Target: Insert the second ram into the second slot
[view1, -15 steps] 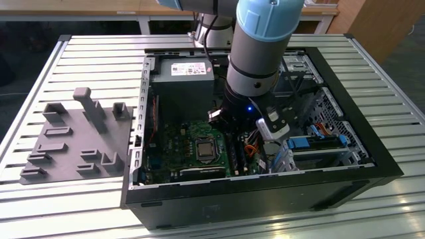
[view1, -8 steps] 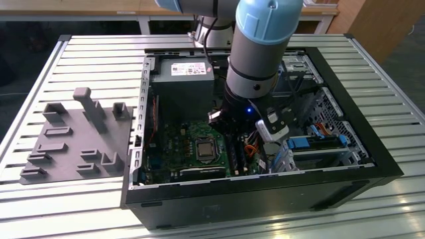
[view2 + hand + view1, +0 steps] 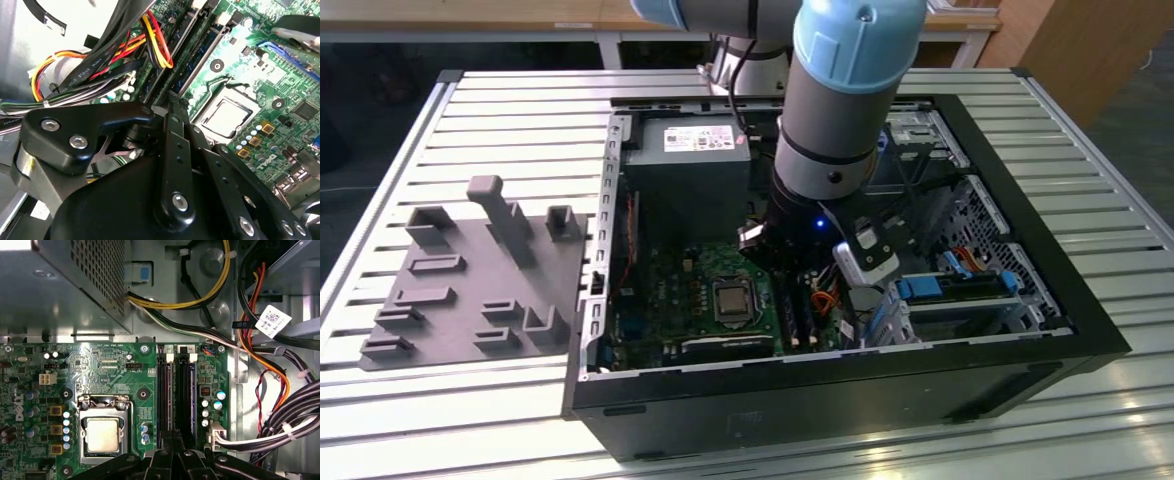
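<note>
Black gripper (image 3: 172, 107) | fingers pressed together, nothing held | tips just above RAM slots (image 3: 175, 395)

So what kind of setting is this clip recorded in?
Most likely a lab or workshop test cell: an opened desktop computer case lies on a slatted aluminium table, a grey fixture plate beside it, and the gripper is down at the motherboard's RAM slots.

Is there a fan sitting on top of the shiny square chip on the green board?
No: in the first wrist view the square silver chip lies bare in its metal frame on the green board, nothing covering it.
</note>
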`<state>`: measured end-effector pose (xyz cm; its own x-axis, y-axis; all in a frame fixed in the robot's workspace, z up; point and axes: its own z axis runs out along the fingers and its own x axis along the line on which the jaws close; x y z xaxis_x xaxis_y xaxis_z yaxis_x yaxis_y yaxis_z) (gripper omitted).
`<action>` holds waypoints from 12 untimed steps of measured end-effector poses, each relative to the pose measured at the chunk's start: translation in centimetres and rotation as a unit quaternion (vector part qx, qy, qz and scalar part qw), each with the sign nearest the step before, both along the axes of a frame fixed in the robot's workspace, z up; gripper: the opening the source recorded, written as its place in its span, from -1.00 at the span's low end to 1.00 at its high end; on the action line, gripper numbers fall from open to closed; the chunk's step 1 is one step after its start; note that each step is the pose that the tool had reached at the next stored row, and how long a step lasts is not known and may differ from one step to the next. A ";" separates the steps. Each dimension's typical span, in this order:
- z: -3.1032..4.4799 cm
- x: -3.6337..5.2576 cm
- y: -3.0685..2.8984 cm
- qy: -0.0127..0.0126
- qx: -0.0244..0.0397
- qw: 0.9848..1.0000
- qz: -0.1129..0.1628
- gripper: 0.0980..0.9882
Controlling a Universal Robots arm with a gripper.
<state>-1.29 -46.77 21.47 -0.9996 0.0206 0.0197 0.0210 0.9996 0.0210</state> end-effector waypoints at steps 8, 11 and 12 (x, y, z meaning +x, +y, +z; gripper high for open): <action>1.57 -0.01 -0.02 0.000 0.001 1.000 0.000 -0.98; 2.03 -0.01 -0.02 0.000 0.001 1.000 0.000 -0.98; 2.23 0.00 -0.01 0.000 0.001 1.000 0.000 -0.98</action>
<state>-1.29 -46.78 23.70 -0.9996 0.0205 0.0191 0.0209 0.9995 0.0236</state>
